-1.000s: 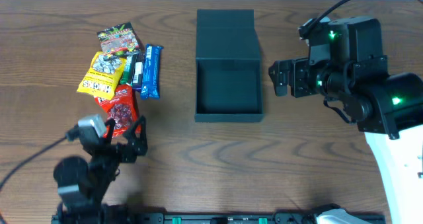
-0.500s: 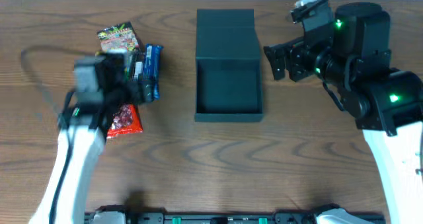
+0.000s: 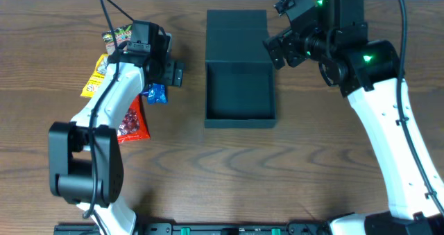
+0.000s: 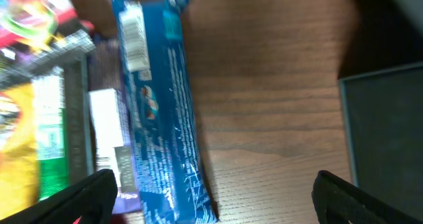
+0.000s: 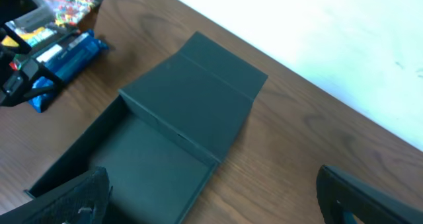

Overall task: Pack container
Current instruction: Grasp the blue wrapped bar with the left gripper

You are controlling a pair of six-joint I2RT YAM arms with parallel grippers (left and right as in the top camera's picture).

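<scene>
we take the step in hand to be picking the blue bar (image 4: 162, 112), the packet lying nearest the box (image 3: 239, 100). to do it well we would bring the left gripper (image 3: 170, 73) down square across the bar's narrow width, near its middle. that way the fingers straddle the bar alone and do not catch the next packet (image 4: 106, 135), which touches its left edge. a low, level close against the table (image 3: 208, 166) should keep the slick wrapper from sliding out. the left arm reaches from its near base out to the pile. its wrist camera looks straight down on the bar, and its fingers stand wide apart, one at each side of the view, holding nothing. the box sits mid-table, open and empty as far as we can see, with its lid (image 3: 237, 23) laid flat on the far side. the right arm arcs in from the near right. the right gripper (image 3: 275, 51) hovers just beside the box's far right corner, fingers also apart and empty.
</scene>
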